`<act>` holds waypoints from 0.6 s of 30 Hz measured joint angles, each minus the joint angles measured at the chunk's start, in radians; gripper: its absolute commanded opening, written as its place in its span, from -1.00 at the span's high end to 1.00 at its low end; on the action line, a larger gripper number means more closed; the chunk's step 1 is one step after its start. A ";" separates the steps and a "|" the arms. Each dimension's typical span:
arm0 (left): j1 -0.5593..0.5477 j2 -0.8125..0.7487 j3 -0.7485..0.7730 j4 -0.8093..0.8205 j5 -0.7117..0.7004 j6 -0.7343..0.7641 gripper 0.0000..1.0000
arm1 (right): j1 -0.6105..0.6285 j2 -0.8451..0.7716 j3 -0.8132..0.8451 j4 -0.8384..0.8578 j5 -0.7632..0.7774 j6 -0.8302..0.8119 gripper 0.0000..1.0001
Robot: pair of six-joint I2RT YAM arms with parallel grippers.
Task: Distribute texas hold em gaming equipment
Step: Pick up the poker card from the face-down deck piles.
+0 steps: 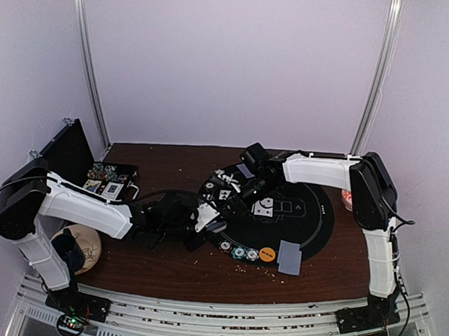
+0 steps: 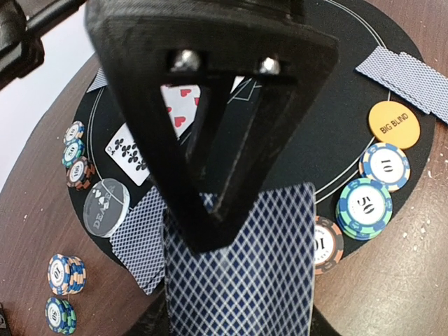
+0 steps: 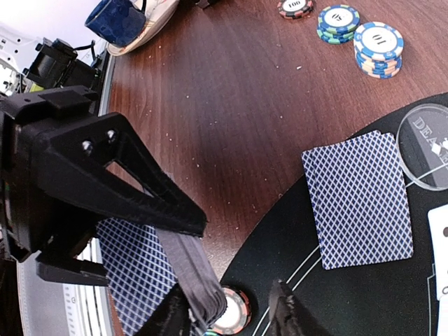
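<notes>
Tabletop point(image 1: 166, 270); deck point(image 2: 238, 280) in left claw point(image 1: 205, 223)

Lattice-backed deck point(image 3: 190, 271) edge-on; face-down pair point(image 3: 360, 199), striped chips point(image 3: 378, 45) flat.

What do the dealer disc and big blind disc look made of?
Dealer disc: likely clear acrylic, glossy; the black mat shows through it. Big blind disc: probably opaque orange plastic, matte; flat even colour, printed black lettering.

Deck point(image 2: 259, 266) bottom beyond lower edge
</notes>
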 measured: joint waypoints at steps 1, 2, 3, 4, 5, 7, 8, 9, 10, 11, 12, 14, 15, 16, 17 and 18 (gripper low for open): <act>0.000 0.000 0.000 0.000 0.000 0.000 0.54 | -0.001 -0.004 0.000 -0.004 0.003 -0.006 0.29; 0.001 0.000 0.000 0.000 -0.001 0.000 0.54 | -0.002 -0.008 0.000 -0.007 0.009 -0.011 0.32; 0.001 0.000 0.000 0.000 -0.002 0.000 0.54 | -0.002 -0.010 0.000 -0.010 0.013 -0.018 0.34; 0.001 0.000 0.000 0.000 -0.003 0.000 0.54 | -0.003 -0.011 0.000 -0.011 0.015 -0.026 0.35; 0.001 0.000 0.000 -0.001 -0.003 0.000 0.54 | -0.003 -0.013 0.000 -0.015 0.017 -0.030 0.36; 0.001 0.000 0.000 -0.001 -0.003 0.000 0.54 | -0.003 -0.013 0.009 -0.032 0.019 -0.045 0.42; 0.001 0.000 0.000 -0.001 -0.003 0.000 0.54 | -0.003 -0.013 0.015 -0.041 0.022 -0.054 0.46; 0.001 0.000 0.000 0.000 -0.003 0.000 0.54 | -0.004 -0.013 0.022 -0.053 0.022 -0.063 0.51; 0.001 0.000 0.000 0.002 -0.003 0.000 0.54 | -0.005 -0.013 0.032 -0.072 0.022 -0.074 0.57; 0.001 0.000 0.000 0.003 -0.003 0.000 0.54 | -0.007 -0.013 0.043 -0.089 0.022 -0.085 0.62; 0.001 0.000 0.000 0.005 -0.003 0.000 0.54 | -0.008 -0.013 0.053 -0.104 0.021 -0.095 0.67; 0.001 0.000 0.000 0.007 -0.003 0.000 0.54 | -0.010 -0.013 0.077 -0.141 0.021 -0.114 0.77; 0.001 0.000 0.000 0.008 -0.002 0.000 0.54 | -0.012 -0.013 0.091 -0.161 0.021 -0.131 0.85; 0.001 0.000 0.000 0.008 0.000 0.000 0.54 | -0.013 -0.013 0.101 -0.176 0.020 -0.142 0.91; 0.000 0.000 0.000 0.008 0.002 0.000 0.54 | -0.015 -0.012 0.113 -0.195 0.018 -0.160 1.00; 0.000 0.000 0.000 0.008 0.004 0.000 0.54 | -0.017 -0.010 0.126 -0.214 0.013 -0.174 1.00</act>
